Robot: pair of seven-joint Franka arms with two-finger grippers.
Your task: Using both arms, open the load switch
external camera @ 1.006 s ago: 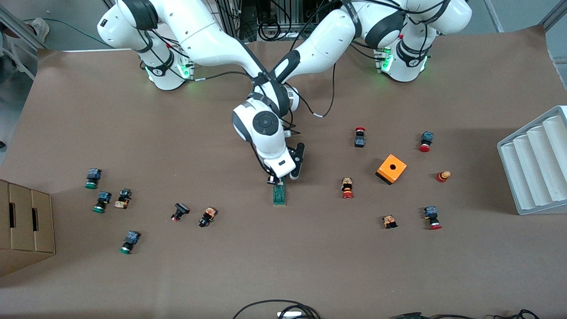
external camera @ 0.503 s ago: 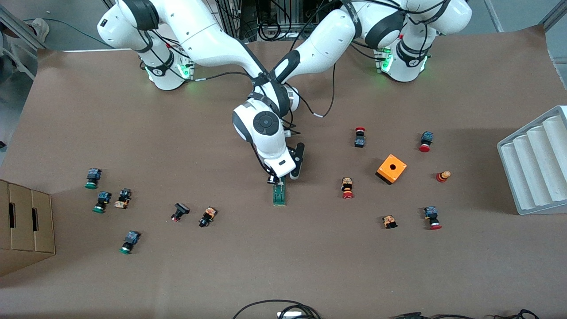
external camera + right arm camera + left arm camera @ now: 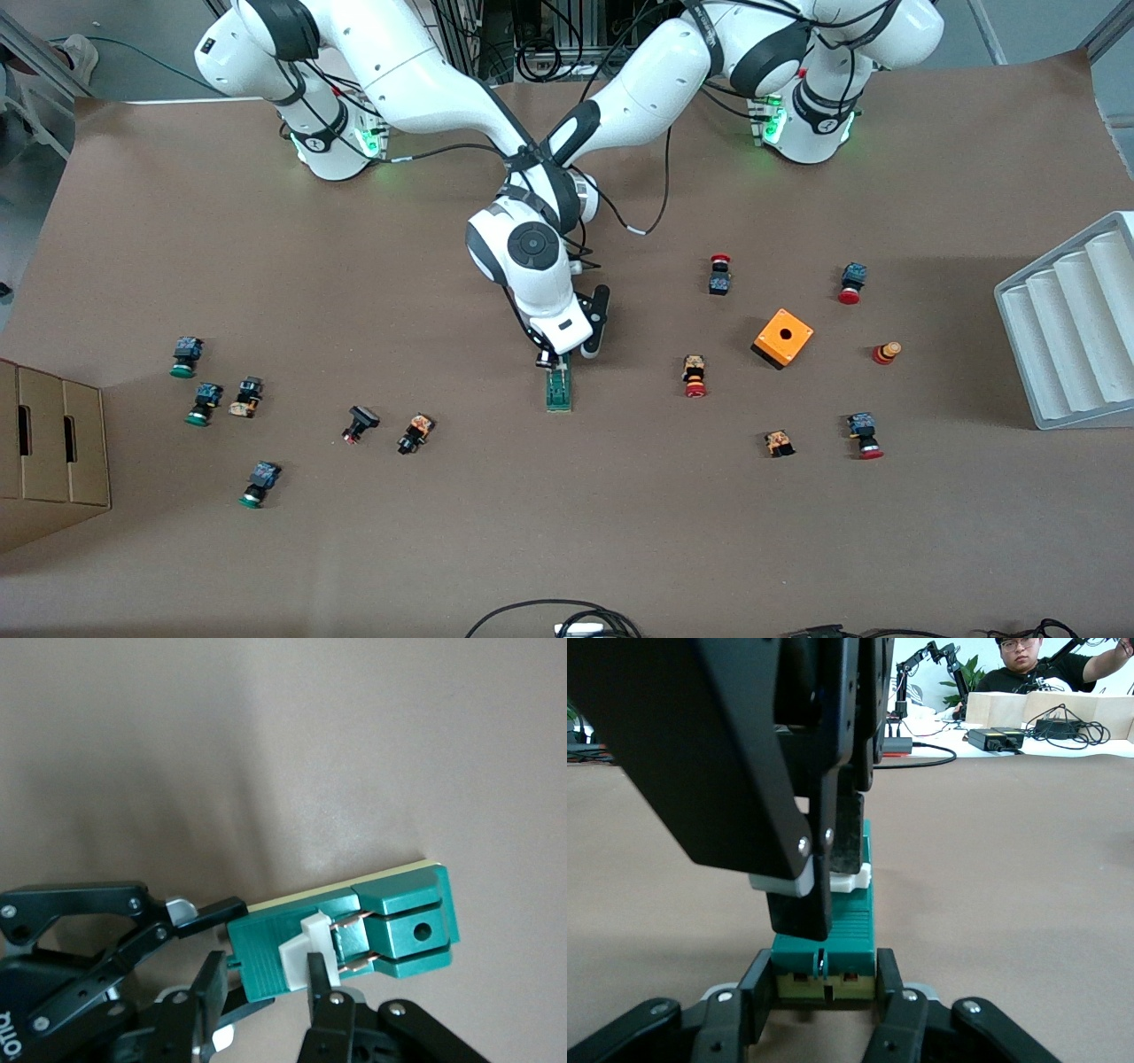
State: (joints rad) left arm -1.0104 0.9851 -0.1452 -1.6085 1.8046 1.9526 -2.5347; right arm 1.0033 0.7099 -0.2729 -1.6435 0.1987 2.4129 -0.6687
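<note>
The green load switch lies mid-table, lengthwise toward the front camera. Both arms cross above it. My left gripper is shut on the block's end nearest the robots, one finger on each long side. In the front view the right arm's hand hides most of it. My right gripper comes down from above and is part open at the white sliding piece, which sits partway along the green body. In the left wrist view one of its black fingers is at that white piece.
Small push-buttons lie scattered toward both ends of the table. An orange square box sits toward the left arm's end, with a white ribbed rack at that edge. A cardboard box stands at the right arm's end.
</note>
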